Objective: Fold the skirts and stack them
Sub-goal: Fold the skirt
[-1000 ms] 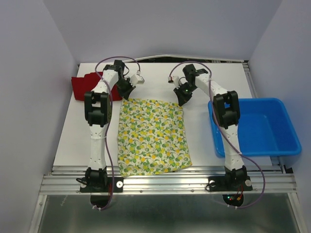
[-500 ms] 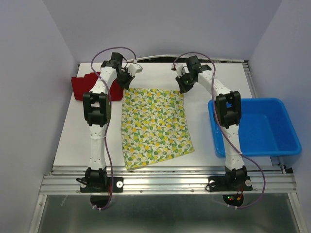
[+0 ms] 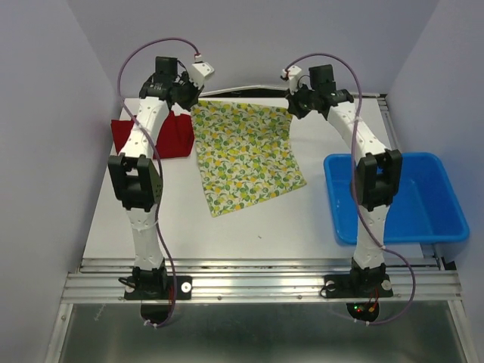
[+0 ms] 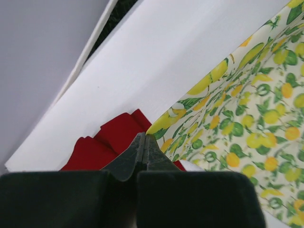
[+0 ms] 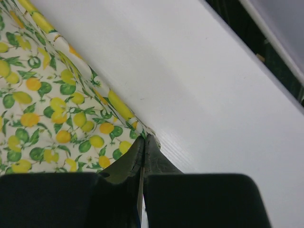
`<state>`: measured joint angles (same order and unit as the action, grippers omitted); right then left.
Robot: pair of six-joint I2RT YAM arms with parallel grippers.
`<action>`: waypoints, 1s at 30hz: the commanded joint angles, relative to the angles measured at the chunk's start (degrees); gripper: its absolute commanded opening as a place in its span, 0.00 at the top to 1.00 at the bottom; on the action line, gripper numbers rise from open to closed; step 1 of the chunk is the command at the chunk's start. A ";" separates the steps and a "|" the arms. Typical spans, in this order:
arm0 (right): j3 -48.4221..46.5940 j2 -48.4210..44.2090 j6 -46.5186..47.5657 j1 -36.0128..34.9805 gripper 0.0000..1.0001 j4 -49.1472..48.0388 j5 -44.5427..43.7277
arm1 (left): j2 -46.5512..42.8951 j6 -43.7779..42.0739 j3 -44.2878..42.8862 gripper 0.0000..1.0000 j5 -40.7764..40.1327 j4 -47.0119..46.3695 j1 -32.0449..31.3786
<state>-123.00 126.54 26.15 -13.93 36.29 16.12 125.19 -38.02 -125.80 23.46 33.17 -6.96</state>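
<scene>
The lemon-print skirt (image 3: pixel 243 155) hangs lifted by its far edge, its lower part trailing on the white table (image 3: pixel 249 227). My left gripper (image 3: pixel 193 100) is shut on its far left corner (image 4: pixel 164 123). My right gripper (image 3: pixel 293 106) is shut on its far right corner (image 5: pixel 142 130). The red skirt (image 3: pixel 155 136) lies folded at the table's far left, partly behind my left arm; it shows under my left fingers (image 4: pixel 137 152) in the left wrist view (image 4: pixel 109 140).
A blue plastic bin (image 3: pixel 408 198) stands at the right edge of the table. The back wall and a dark gap run behind the table's far edge (image 3: pixel 249 94).
Both grippers have risen and moved toward the back, lifting the lemon skirt's far edge off the table; its near edge has dragged away from the front of the table.
</scene>
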 commanded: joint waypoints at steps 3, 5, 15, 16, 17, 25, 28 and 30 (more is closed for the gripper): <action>14.07 -14.19 6.35 0.75 0.99 -4.92 1.71 | -14.16 -2.14 12.66 1.00 2.90 0.93 1.07; 17.60 -16.49 8.46 0.75 1.00 -4.83 3.03 | -19.17 -2.41 20.98 1.00 3.96 0.41 0.64; 42.65 -23.44 14.10 0.13 0.99 -8.08 4.71 | -34.83 1.54 57.84 1.00 -0.61 -9.78 -9.63; 44.58 -23.97 14.19 -0.56 0.99 -9.21 4.71 | -35.18 2.59 60.12 1.00 -1.05 -11.70 -10.26; 47.99 -24.49 14.54 -0.57 0.99 -9.75 4.36 | -34.92 3.04 63.01 1.00 -2.10 -12.33 -10.87; 53.30 -22.83 14.98 -1.71 0.99 -12.92 0.14 | -30.44 6.12 67.79 1.00 -2.81 -14.89 -11.67; 52.87 -23.44 14.37 -1.71 0.99 -12.83 0.58 | -30.35 6.11 67.88 1.00 -2.98 -14.80 -11.76; 51.73 -23.71 13.23 -1.71 0.99 -12.13 0.67 | -30.70 6.12 67.27 1.00 -2.98 -14.19 -11.76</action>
<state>-68.99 105.10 40.07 -16.10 26.30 18.81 95.22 -32.49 -58.57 21.98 18.92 -19.03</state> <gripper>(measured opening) 0.020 0.022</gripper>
